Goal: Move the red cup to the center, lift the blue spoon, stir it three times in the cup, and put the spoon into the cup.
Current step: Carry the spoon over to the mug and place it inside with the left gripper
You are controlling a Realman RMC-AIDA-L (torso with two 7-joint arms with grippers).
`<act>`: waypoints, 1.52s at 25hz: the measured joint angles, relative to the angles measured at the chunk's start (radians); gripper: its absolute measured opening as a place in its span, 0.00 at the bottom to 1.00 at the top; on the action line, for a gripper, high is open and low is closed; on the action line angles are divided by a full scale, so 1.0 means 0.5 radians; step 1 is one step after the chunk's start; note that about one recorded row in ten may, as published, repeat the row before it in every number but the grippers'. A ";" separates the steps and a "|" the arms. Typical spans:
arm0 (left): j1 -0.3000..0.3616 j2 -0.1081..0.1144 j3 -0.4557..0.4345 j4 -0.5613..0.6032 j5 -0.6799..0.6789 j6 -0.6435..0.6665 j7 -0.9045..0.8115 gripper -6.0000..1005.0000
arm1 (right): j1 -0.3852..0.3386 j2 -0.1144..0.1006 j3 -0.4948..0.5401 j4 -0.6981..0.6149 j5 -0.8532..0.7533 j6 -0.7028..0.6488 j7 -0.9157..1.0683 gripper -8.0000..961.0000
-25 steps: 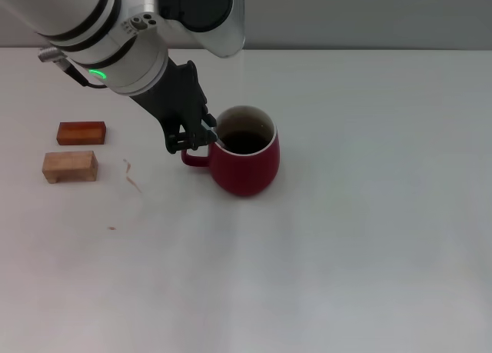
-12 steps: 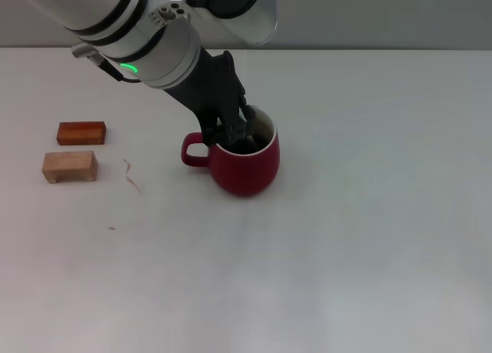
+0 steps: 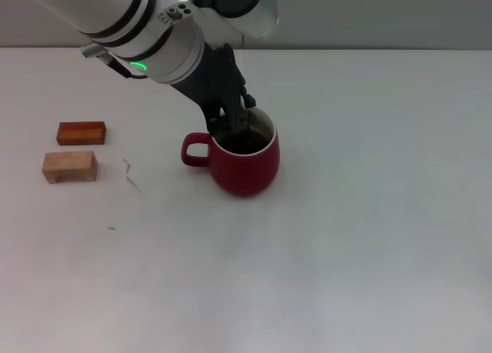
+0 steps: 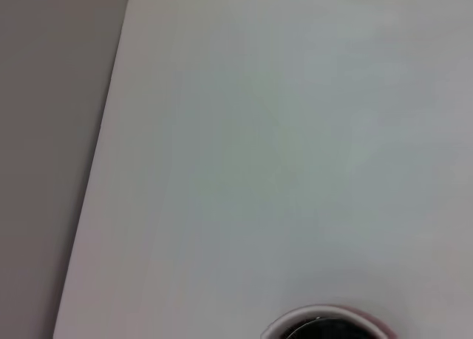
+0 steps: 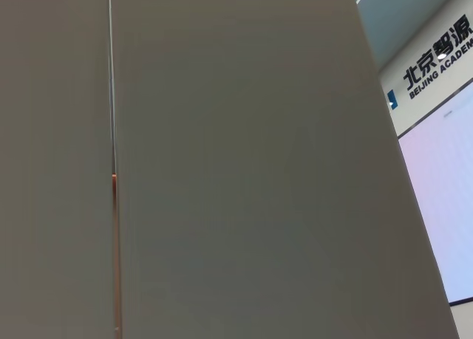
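Left of the red cup [image 3: 244, 162], two wooden blocks [image 3: 71, 166], left gripper [image 3: 233, 126] over its mouth

My left tool [image 3: 234, 126] covers the back-left rim of the red cup [image 3: 244, 164]; I cannot see the blue spoon or whether my fingers grip.

The left gripper [image 3: 233, 124] covers the back-left of the red cup's [image 3: 244, 168] mouth, blocking entry there from above. Two wooden blocks [image 3: 75, 149] crowd the desk's left edge; the right side and near edge lie open.
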 joint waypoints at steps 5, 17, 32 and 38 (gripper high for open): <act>0.010 0.005 -0.015 -0.002 0.038 -0.010 0.004 0.16 | -0.001 0.000 0.000 0.000 0.000 -0.012 0.000 0.73; 0.040 0.014 -0.030 0.040 0.102 0.154 0.032 0.16 | -0.001 -0.002 -0.016 0.000 0.000 -0.016 0.001 0.73; 0.010 0.000 -0.006 0.103 -0.230 0.182 0.034 0.16 | -0.012 -0.002 -0.018 0.003 0.000 -0.038 0.003 0.73; 0.039 -0.001 0.060 -0.007 -0.235 -0.027 0.030 0.17 | -0.016 0.000 -0.018 0.003 0.000 -0.041 0.003 0.73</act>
